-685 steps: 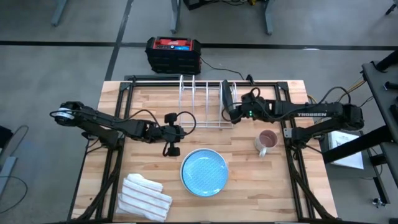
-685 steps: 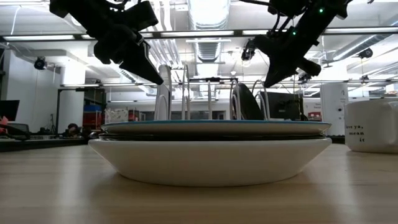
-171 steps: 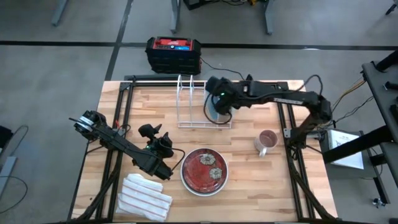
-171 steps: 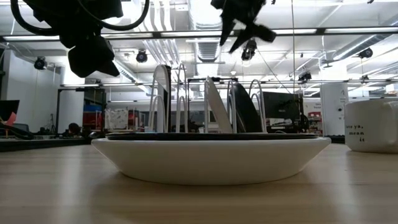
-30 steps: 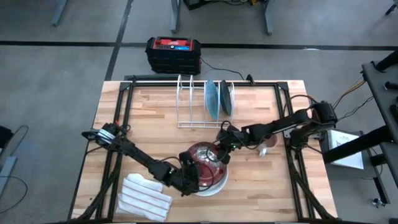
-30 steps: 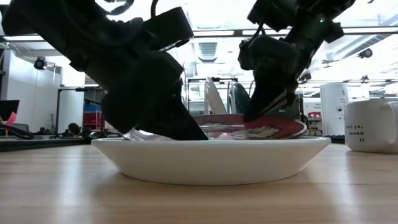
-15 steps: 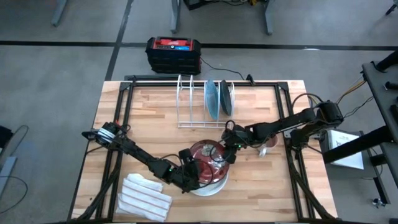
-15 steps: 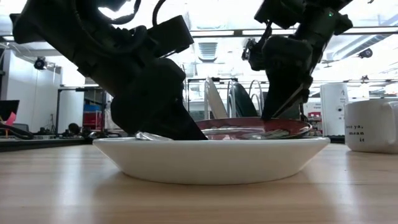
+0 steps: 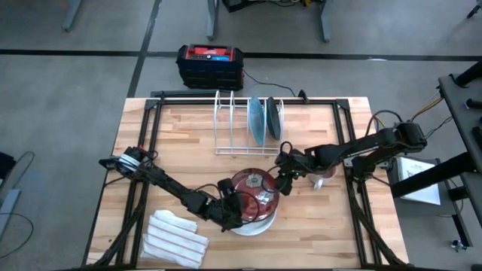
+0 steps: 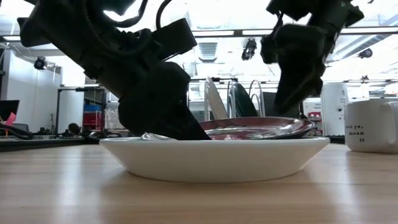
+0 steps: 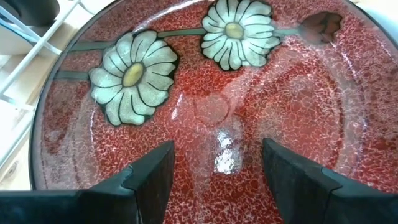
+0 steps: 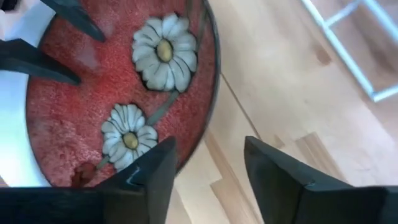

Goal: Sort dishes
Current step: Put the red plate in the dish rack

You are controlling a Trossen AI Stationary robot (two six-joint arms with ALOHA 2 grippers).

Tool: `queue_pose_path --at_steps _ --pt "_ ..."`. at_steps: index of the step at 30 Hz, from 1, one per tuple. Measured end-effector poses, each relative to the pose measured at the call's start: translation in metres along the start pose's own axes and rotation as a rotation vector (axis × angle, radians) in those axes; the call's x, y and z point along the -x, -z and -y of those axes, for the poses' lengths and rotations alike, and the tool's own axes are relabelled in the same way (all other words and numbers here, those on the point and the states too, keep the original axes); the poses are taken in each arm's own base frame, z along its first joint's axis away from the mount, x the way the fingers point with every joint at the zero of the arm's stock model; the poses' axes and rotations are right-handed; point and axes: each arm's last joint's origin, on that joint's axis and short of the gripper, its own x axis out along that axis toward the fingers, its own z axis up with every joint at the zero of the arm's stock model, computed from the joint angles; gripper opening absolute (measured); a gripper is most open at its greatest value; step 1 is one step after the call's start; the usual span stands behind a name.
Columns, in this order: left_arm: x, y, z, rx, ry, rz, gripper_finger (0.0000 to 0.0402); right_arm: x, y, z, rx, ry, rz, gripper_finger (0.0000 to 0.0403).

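Observation:
The red dish with pale flowers point(image 9: 254, 192) lies in the white dish point(image 9: 252, 225) at the table's near middle, set a little toward the far side and tilted, its right rim point(image 10: 298, 127) higher. My left gripper point(image 9: 236, 205) is open over the red dish's near-left part point(image 11: 217, 118). My right gripper point(image 9: 284, 179) is open just off the dish's far-right rim point(image 12: 211, 93), with bare wood between its fingers. A light blue dish point(image 9: 256, 119) and a dark dish point(image 9: 276, 119) stand on edge in the wire rack point(image 9: 230, 124). My left gripper comes down at a slant from the table's left with its fingers spread. In the low view the fingertips point(image 10: 186, 129) reach down to the red dish's left edge point(image 10: 149, 134) inside the white dish. Whether they press on it or hover just above, I cannot tell.
A white mug point(image 9: 322, 172) stands right of the dishes, close behind my right gripper. A folded striped cloth point(image 9: 175, 239) lies at the near left. A black and red box point(image 9: 210, 64) sits beyond the table's far edge.
My right gripper has opened and let go of the red dish's right rim, then drawn back a little. The red dish stays tilted in the white dish.

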Motion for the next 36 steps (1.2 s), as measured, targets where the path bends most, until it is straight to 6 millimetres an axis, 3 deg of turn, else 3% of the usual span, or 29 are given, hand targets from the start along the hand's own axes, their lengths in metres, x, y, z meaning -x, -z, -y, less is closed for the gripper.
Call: queue_pose_path --at_steps 10,20,28,36 --pt "-0.002 -0.001 -0.002 0.005 -0.001 0.009 0.0231 -0.029 0.009 0.003 -0.029 -0.074 0.005 0.0250" --pt "-0.002 -0.002 -0.002 0.013 0.000 0.016 0.0231 -0.067 0.007 -0.004 -0.030 -0.183 0.020 0.0246" --pt "-0.002 -0.003 -0.001 0.018 0.006 0.030 0.0231 -0.070 0.005 -0.002 -0.009 -0.189 0.028 0.0196" --pt "-0.002 -0.004 -0.001 0.009 -0.003 0.043 0.0231 -0.059 -0.001 -0.005 0.006 -0.207 0.081 0.0079"
